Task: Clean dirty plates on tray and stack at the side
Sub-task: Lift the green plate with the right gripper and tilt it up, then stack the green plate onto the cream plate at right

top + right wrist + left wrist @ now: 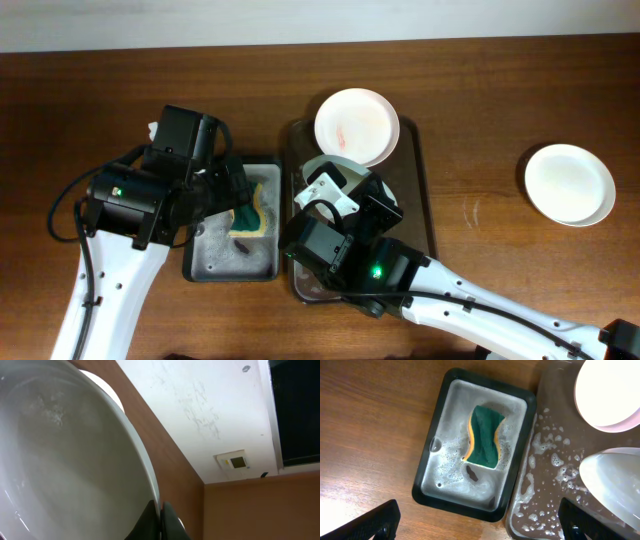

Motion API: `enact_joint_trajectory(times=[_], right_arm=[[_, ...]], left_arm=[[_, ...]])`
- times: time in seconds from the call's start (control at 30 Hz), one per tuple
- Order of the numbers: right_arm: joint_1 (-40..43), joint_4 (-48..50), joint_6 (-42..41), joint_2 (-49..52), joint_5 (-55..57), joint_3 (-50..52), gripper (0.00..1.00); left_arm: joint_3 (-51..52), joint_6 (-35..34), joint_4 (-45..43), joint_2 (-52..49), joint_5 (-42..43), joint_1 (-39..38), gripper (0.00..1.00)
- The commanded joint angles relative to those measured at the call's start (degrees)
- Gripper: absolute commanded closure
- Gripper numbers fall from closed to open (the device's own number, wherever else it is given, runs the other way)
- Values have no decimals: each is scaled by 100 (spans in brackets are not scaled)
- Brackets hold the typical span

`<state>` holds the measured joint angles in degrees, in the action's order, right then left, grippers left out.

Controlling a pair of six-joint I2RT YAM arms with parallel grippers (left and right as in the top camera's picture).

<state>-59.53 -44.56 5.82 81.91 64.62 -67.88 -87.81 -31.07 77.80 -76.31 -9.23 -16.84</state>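
Filling the right wrist view, a pale green plate [75,460] stands tilted on edge; the right hand [160,521] is clenched on its rim at the bottom; seen from overhead, this plate hangs over the middle of the brown tray [418,200], whose floor is wet with suds; a smeared white plate [357,127] lies at the tray's far end; a second white plate [569,183] rests on the table [480,100], well apart to the right; the left hand [477,527] hovers released, fingers wide, above a small black tray [431,435] holding a sponge [484,437] in foamy water.
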Motion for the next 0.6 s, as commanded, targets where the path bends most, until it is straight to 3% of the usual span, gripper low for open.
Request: enact_joint_trajectory(times=[0.0,0.5,0.57], right_arm=[[-50,33,-33,-129,94,-146,96],[-7,125,-186,-129,61,-146,96],[-20,254,299,-129,-402,-146,96]], left_arm=[[-2,-11,-11,79,0,2,0],[-2,-11,-9,79,0,2,1],[-2,-11,-11,79,0,2,1]])
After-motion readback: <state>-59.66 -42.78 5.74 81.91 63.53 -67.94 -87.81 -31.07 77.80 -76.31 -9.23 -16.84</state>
